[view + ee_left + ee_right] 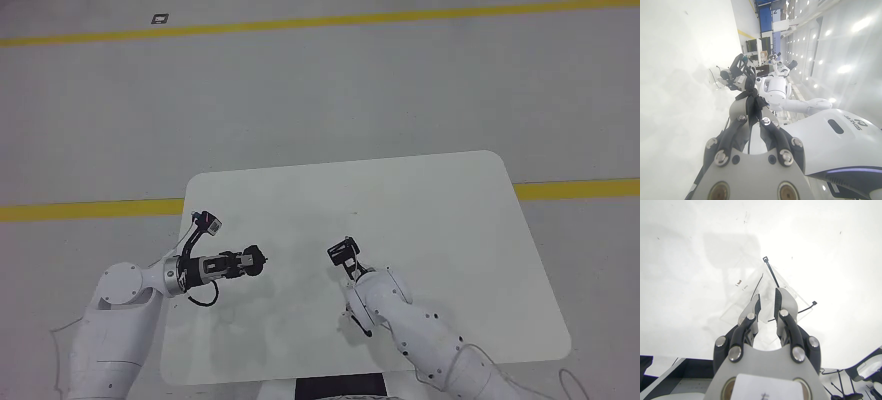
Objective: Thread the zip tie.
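Nearest you, the left claw (753, 102) pinches a knotted black cloth (751, 93); the right claw (768, 292), well apart from it, is spread. Just beyond its fingertips (778, 293) a zip tie (771, 271) lies on a clear stand (791, 289). The table (450, 200) runs on well beyond both to its far edge.

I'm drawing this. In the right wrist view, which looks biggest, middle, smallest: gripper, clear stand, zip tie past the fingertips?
1. right gripper (nearest the camera, so true size is unsure)
2. clear stand
3. zip tie
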You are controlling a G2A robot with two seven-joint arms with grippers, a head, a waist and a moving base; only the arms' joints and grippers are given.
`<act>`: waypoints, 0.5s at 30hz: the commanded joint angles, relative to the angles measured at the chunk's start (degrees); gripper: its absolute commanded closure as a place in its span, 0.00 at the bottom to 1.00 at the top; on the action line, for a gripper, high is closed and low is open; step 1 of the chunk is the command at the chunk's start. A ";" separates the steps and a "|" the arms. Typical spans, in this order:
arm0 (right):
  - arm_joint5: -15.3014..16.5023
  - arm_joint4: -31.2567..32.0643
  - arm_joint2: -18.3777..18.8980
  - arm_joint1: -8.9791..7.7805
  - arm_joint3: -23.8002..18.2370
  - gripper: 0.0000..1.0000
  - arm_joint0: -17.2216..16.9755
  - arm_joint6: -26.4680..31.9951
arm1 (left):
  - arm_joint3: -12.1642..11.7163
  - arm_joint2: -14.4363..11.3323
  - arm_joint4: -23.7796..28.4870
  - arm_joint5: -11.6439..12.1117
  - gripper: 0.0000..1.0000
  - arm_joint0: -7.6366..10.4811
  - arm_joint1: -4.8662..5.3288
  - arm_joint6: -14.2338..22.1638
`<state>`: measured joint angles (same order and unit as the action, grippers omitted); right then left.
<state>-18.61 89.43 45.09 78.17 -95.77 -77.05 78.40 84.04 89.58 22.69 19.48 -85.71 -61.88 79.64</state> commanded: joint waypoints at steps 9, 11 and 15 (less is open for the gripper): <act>1.57 -1.24 1.87 0.33 -2.08 1.00 -1.56 -1.38 | 0.00 0.00 0.00 0.00 1.00 0.00 0.00 0.00; 2.26 -1.72 2.31 0.36 -2.50 0.99 -1.94 -1.27 | 0.00 0.00 0.00 0.00 1.00 0.00 0.00 0.00; 3.49 -2.86 2.89 0.52 -2.30 0.85 -1.93 -0.80 | 0.00 0.00 0.00 0.00 1.00 0.00 0.00 0.00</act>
<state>-15.36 86.83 47.91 78.64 -98.26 -79.06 77.49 84.04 89.58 22.69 19.48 -85.71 -61.88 79.64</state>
